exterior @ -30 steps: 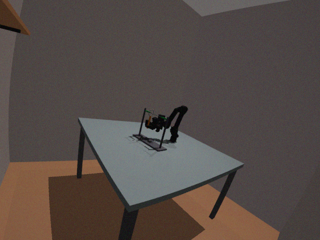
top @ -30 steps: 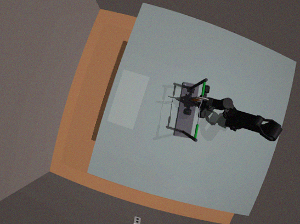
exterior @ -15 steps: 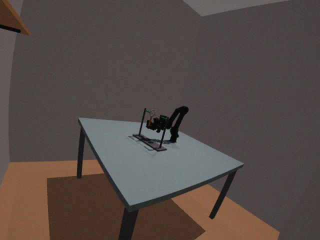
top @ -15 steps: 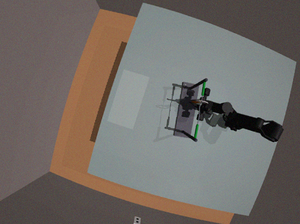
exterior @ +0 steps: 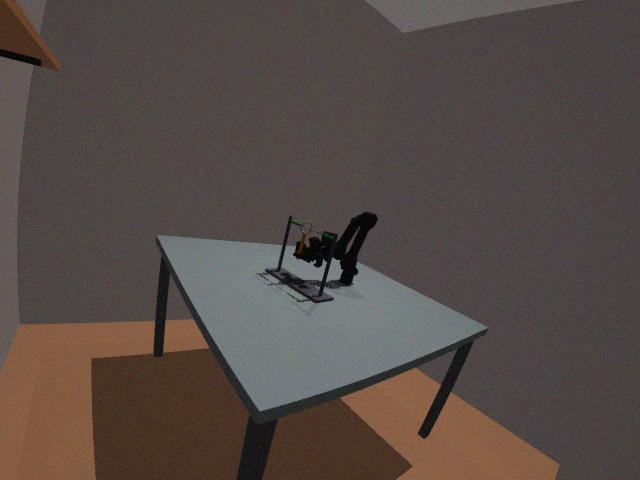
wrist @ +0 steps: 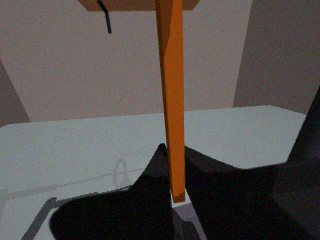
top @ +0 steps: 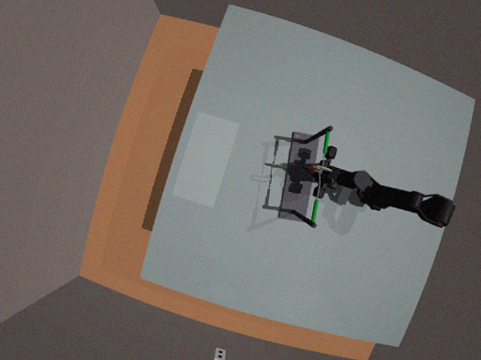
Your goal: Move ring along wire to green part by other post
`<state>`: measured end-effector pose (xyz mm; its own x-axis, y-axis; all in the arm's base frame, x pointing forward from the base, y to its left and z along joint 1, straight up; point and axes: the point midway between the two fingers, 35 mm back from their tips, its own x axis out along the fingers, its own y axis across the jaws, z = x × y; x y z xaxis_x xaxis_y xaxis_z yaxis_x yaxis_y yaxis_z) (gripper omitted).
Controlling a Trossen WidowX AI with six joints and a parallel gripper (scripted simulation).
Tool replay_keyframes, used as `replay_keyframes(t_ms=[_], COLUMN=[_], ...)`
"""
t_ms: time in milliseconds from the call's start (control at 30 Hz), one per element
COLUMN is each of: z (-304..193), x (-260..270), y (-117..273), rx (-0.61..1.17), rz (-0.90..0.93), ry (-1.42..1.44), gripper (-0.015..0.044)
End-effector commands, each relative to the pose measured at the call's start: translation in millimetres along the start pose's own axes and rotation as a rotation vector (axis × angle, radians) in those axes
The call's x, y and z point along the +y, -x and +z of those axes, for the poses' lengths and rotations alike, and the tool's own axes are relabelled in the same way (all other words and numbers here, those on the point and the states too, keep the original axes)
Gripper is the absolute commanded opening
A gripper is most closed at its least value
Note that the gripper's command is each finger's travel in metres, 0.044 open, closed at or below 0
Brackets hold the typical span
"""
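Observation:
The ring [exterior: 312, 227] [top: 324, 167] is around the wire over its thin grey part [top: 318, 187], nearer the upper green part [top: 326, 142] in the top view than the lower green part [top: 314, 211]. Whether ring and grey wire touch is too small to tell. The orange handle [exterior: 301, 242] [wrist: 175, 100] hangs below the ring, nearly upright. My gripper [wrist: 168, 147] is shut on the handle near its lower end. In the exterior view the gripper is below the wire, between the far post [exterior: 284, 245] and the near post [exterior: 327, 266].
The posts rise from a dark purple base [top: 289, 207] [exterior: 323, 298] on the pale table [top: 239, 260] [exterior: 356, 341]. The black arm [top: 396, 197] [exterior: 351, 253] reaches in from the right in the top view. Shadows of the frame and ring lie on the table.

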<state>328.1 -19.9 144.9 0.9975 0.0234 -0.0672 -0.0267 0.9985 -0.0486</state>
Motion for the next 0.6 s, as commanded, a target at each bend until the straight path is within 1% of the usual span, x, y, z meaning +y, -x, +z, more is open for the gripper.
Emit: replay_keyframes(t_ms=[0, 567], z=[-1.6, -0.5], x=[5.5, 31.8], y=[0.0, 1.8], rx=[0.003, 0.005], rz=[0.007, 0.180], ry=[-0.006, -0.073], gripper=[-0.0150, -0.0150])
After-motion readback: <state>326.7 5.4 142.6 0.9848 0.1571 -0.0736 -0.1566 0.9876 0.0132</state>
